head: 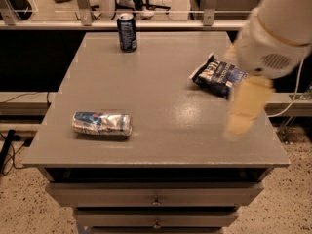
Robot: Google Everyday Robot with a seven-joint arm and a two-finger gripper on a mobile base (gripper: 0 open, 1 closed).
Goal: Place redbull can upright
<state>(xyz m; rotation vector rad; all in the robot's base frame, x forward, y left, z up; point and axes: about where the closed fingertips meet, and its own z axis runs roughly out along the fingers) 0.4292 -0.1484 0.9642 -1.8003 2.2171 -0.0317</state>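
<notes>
Redbull can (102,124) lies on its side on the grey tabletop (146,82), close to the left edge and nearer the front-left corner than the far one; its long axis runs roughly along the front edge, and its silver skin looks dented, with blue patches showing; nothing touches it. Near the far edge, left of the middle, a darker blue can (127,31) stands upright. A blue and white snack bag (217,74) lies flat towards the right edge, in the far half of the top. The robot's white arm (278,38) comes in over the far-right corner; the cream-coloured gripper (243,108) hangs from it above the tabletop by the right edge, just in front of the snack bag and well apart from the redbull can; it is blurred, but it is fully open. Below the front edge are drawers (156,195) with small knobs.
</notes>
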